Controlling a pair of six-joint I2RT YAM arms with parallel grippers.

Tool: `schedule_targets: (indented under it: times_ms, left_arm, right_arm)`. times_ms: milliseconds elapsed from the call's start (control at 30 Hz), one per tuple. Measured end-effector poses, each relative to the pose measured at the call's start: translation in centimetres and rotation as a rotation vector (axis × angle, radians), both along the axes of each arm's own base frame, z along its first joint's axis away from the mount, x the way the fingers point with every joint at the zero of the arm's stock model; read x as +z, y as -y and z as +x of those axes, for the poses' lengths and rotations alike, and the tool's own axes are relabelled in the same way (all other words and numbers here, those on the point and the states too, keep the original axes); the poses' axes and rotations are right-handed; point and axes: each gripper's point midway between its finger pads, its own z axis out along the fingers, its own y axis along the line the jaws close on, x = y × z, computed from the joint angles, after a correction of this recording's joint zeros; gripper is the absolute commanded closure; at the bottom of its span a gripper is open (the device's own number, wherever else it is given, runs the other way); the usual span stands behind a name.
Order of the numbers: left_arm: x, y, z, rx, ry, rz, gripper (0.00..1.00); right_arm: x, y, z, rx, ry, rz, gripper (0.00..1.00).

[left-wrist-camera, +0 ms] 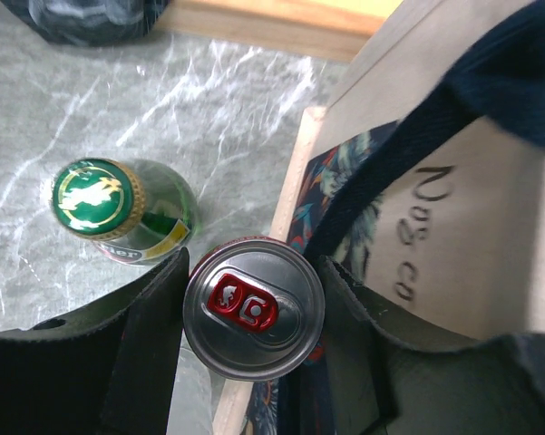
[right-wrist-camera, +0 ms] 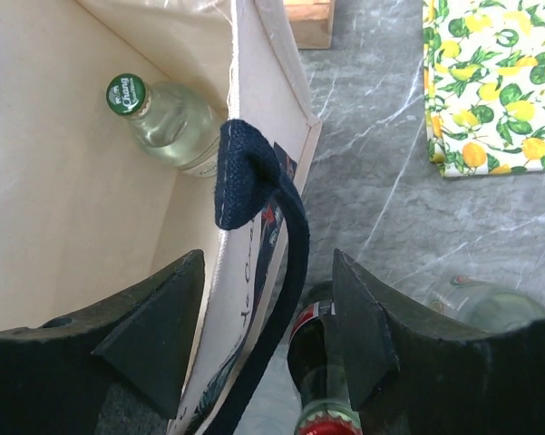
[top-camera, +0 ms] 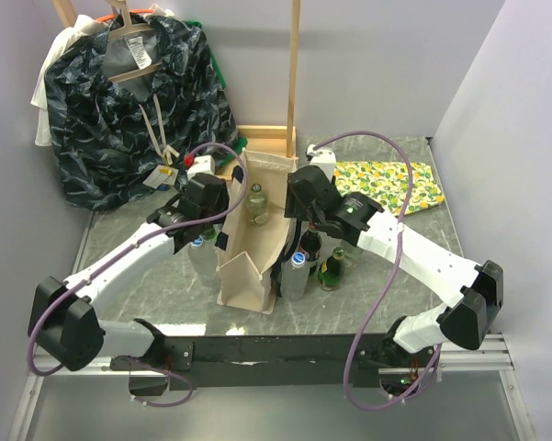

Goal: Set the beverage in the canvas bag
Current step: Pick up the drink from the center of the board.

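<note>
Left gripper (left-wrist-camera: 254, 281) clasps a silver-topped red can (left-wrist-camera: 254, 313) beside the tall beige canvas bag (top-camera: 243, 266). Right gripper (right-wrist-camera: 267, 263) straddles its right wall, wide.

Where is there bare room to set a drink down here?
Bare marble front left, between left arm and canvas bag, and right, between right arm and lemon cloth. Inside the bag, the near end is bare. Crowded: bottles flank the bag, left claw and right claw there too.

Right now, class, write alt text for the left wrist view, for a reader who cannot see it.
The left gripper clamps a silver-topped can with a red tab at the rim of the canvas bag. A green-capped bottle stands beside it on the marble table.
</note>
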Motion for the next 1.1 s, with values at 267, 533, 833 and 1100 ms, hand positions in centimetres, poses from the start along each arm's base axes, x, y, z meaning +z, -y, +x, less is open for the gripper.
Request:
schedule_targets:
  times_ms: [267,533,833,1100]
  left_arm:
    - [3.3,-0.1,0.0,0.008,0.059,-0.028,0.99]
    - [6.1,-0.4,-0.4,0.003,0.093,-0.04,0.99]
    - [8.4,-0.6,-0.5,-0.007,0.108,-0.026,0.99]
    - [10.5,-1.4,-0.9,-0.009,0.136,0.002,0.99]
  right_arm:
    - [1.1,0.9,-0.3,-0.012,0.031,0.007,0.43]
    - [1.1,0.9,-0.3,-0.012,0.032,0.006,0.49]
    - [1.1,0.9,-0.3,-0.008,0.033,0.001,0.6]
    - [1.1,0.9,-0.3,-0.007,0.031,0.002,0.76]
